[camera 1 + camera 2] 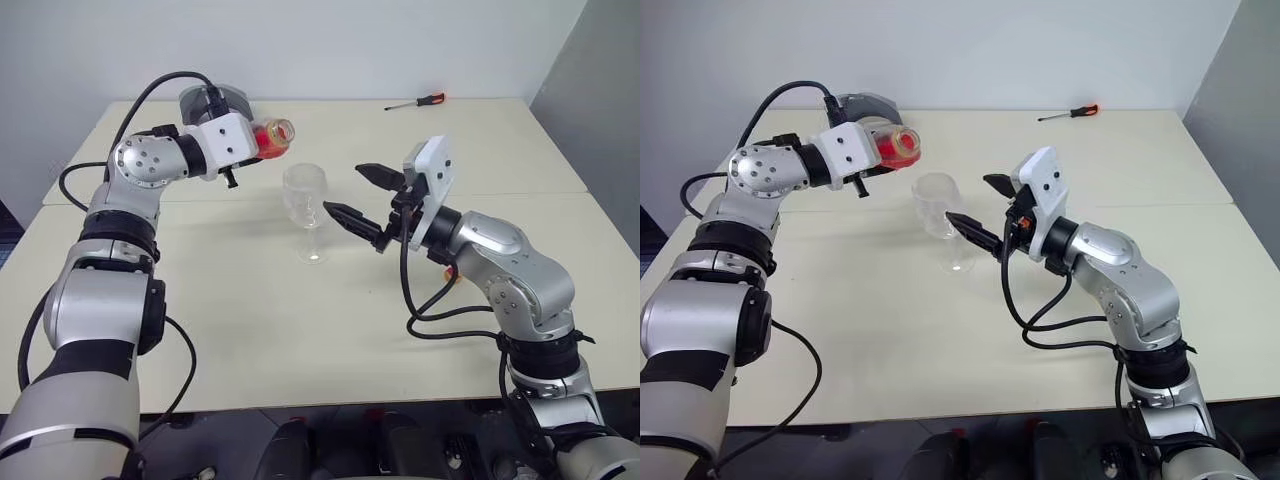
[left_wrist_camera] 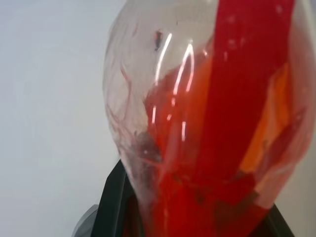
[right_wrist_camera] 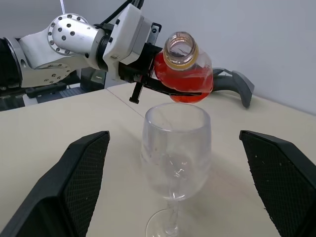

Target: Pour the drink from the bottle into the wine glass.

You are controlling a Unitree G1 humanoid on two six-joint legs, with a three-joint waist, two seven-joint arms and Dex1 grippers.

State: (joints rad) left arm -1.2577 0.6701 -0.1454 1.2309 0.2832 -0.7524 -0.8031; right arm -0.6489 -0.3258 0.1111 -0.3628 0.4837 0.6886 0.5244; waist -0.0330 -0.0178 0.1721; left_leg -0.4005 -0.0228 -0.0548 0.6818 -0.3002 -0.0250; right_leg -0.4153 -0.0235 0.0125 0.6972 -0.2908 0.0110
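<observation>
Left end effector (image 3: pixel 170 86): we log it clamped on the small clear plastic bottle (image 1: pixel 271 137) of red-orange drink (image 3: pixel 185 79), long axis near level, mouth beside the clear stemmed wine glass (image 1: pixel 305 205) rim. Right end effector (image 1: pixel 362 195): wide, flanking the glass on the table (image 1: pixel 300 330).

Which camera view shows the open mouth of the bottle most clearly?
The right wrist view: it looks into the uncapped mouth of the bottle, tilted above the wine glass. The two head views show the bottle side-on in the left gripper, its mouth an oblique ring. The left wrist view shows the bottle's body and red drink.
</observation>
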